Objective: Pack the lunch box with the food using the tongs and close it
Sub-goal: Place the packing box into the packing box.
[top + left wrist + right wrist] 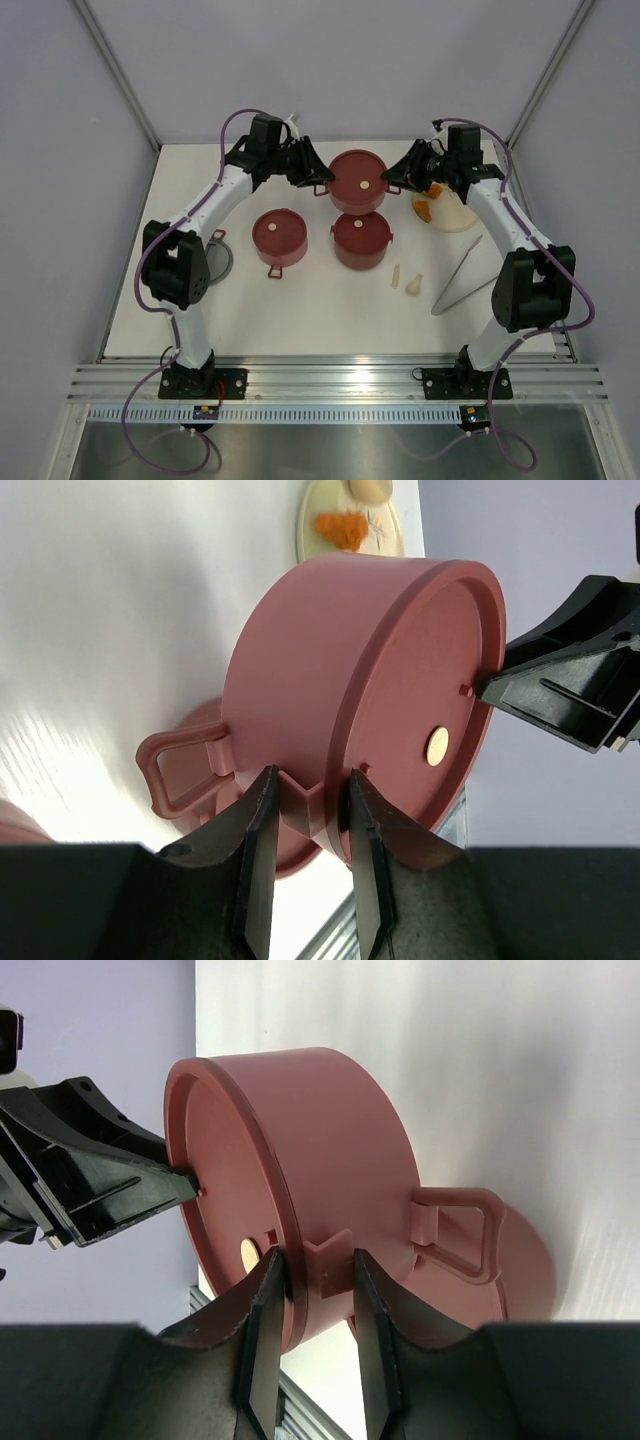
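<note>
A lidded dark-red bowl (pixel 358 180) of the lunch box hangs at the back centre, held from both sides. My left gripper (pixel 318 178) is shut on a small side bracket and the rim of the bowl (pixel 340 670), its fingers (pixel 258 825) pinching them. On the opposite side my right gripper (pixel 395 180) is shut on the matching bracket of the bowl (pixel 330 1140). Two more lidded bowls (pixel 361 240) (pixel 279 237) stand on the table. The silver tongs (pixel 458 275) lie at the right. Two pale food pieces (pixel 405 280) lie loose; orange food (pixel 425 208) sits on the cream plate (pixel 452 215).
A grey lid (pixel 224 262) lies at the left, partly under the left arm. The cream plate (pixel 385 525) shows beyond the held bowl in the left wrist view. Walls close in at the back corners.
</note>
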Robot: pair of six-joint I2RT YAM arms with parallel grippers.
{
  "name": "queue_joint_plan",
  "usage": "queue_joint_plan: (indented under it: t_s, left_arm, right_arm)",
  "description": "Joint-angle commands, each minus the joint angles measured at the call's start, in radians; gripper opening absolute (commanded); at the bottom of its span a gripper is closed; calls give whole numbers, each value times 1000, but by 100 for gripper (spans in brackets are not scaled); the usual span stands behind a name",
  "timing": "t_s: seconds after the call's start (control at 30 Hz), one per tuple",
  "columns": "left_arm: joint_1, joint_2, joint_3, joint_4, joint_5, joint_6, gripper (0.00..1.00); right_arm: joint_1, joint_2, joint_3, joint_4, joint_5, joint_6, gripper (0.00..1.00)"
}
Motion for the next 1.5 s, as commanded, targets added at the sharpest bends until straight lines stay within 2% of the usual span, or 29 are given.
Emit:
queue_joint_plan:
  t_s: [0.0, 0.23, 0.5, 0.9, 1.47]
  left_arm:
    - [-30, -92, -46, 55, 52, 11, 0]
    - [-52, -112, -99, 18, 57, 45, 0]
    - [-79, -70, -103, -22, 66, 82, 0]
    - [-99, 17, -53, -54, 73, 100, 0]
    - [-116, -13, -109, -60, 43, 112, 0]
  right_arm:
    - [16, -124, -88, 52, 0, 18, 0]
    - [28, -253, -281, 64, 29, 50, 0]
    - [60, -313, -416, 96, 35, 85, 0]
    - [73, -337, -459, 75, 75, 87, 0]
    - [71, -370, -486, 7, 103, 62, 0]
